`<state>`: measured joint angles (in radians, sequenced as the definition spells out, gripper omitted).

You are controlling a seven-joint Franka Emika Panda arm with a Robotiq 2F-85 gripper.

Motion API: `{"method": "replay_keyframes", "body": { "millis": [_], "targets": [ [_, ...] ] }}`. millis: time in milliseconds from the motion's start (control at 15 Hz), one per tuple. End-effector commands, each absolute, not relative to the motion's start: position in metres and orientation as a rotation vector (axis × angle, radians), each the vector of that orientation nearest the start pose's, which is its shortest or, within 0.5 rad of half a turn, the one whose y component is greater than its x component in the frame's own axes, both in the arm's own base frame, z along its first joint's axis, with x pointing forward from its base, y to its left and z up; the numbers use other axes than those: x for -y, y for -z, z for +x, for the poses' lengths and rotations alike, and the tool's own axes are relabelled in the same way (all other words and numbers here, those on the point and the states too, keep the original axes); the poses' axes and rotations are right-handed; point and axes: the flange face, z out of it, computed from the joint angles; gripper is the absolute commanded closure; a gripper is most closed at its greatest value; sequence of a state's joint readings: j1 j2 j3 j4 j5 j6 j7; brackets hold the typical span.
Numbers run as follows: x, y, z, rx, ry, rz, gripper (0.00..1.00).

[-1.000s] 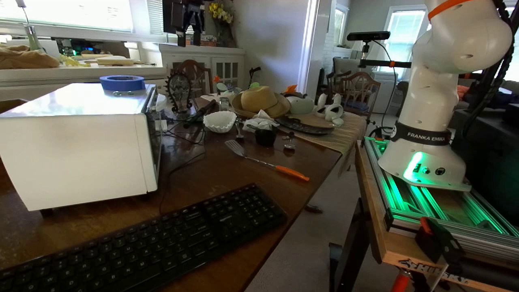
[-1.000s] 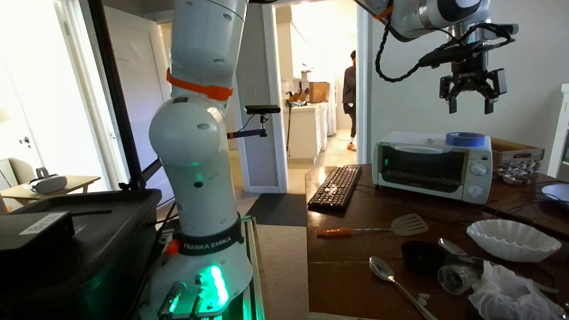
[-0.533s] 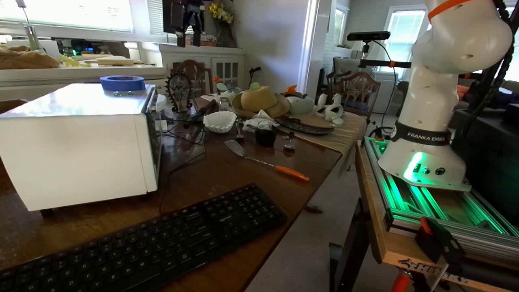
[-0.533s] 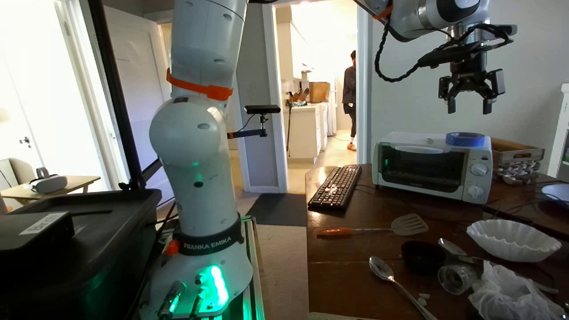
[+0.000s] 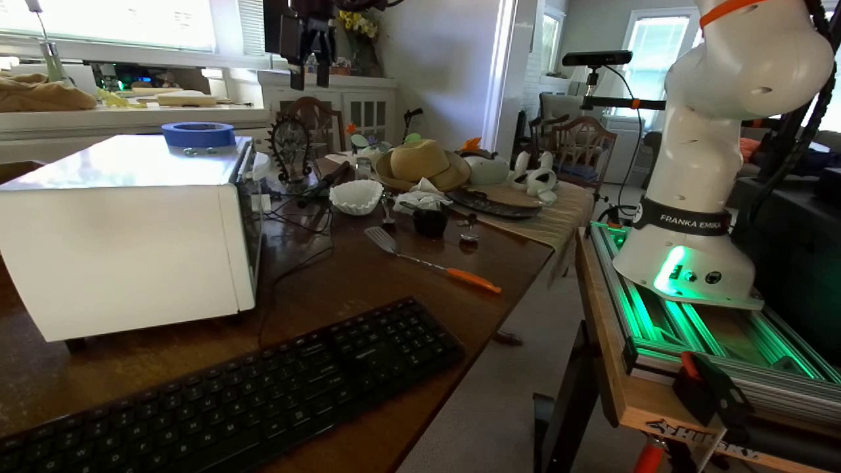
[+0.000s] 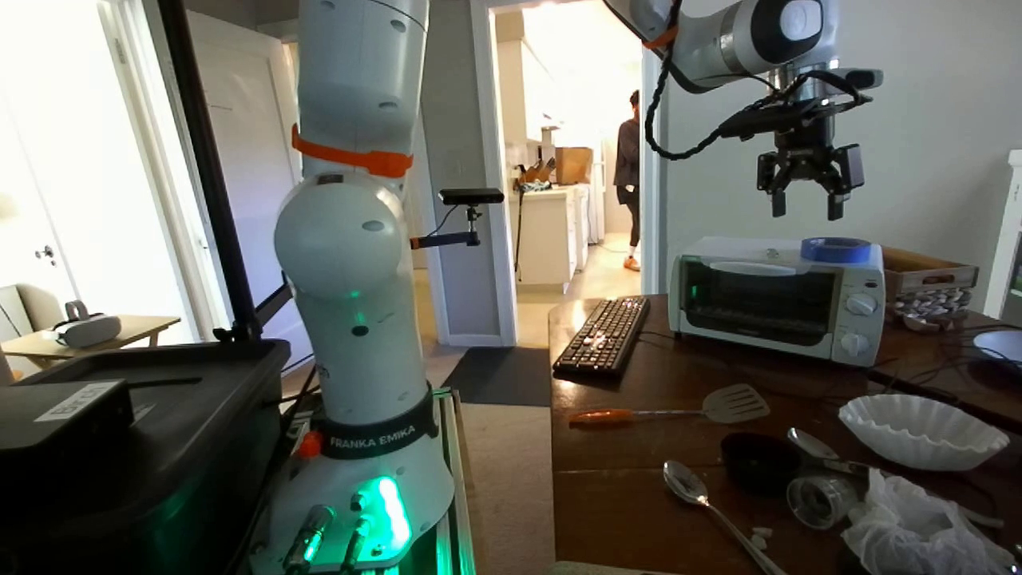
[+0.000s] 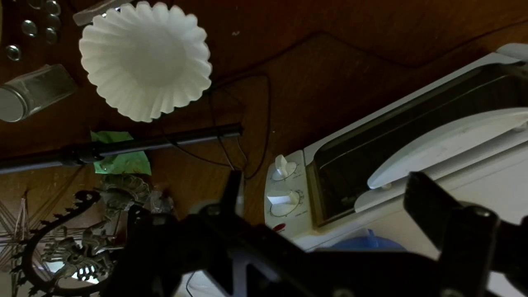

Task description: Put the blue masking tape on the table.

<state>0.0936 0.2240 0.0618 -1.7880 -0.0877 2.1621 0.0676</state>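
The blue masking tape [image 5: 198, 135] lies flat on top of the white microwave [image 5: 125, 256], near its front corner; it also shows there in an exterior view [image 6: 836, 251]. In the wrist view only the tape's edge [image 7: 367, 242] shows, the rest hidden behind the gripper body. The dark brown table [image 5: 348, 276] bears the microwave and also shows in an exterior view [image 6: 639, 447]. My gripper [image 6: 806, 209] is open and empty, pointing down above the microwave, apart from the tape and slightly to its left in that view. It also shows in an exterior view [image 5: 310, 77].
A black keyboard [image 5: 263, 387] and a spatula with an orange handle [image 5: 473, 280] lie on the table. A white fluted bowl [image 7: 146, 62], a metal spoon [image 6: 687, 483] and a black cup [image 6: 758, 461] are there too. A wooden crate [image 6: 930, 275] stands behind the microwave.
My gripper was almost still at first, then moved lower. It shifted left in one exterior picture and hardly sideways in another. It stays open; the tape has not moved.
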Motion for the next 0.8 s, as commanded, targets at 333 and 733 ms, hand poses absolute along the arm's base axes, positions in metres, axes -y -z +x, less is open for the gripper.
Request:
{"method": "replay_keyframes", "body": {
  "millis": [333,733],
  "targets": [
    [-0.092,-0.437,0.626,0.198,0.238,-3.168,0.0],
    [-0.124,-0.413,0.611,0.172,0.244,-3.197,0.0]
  ]
}}
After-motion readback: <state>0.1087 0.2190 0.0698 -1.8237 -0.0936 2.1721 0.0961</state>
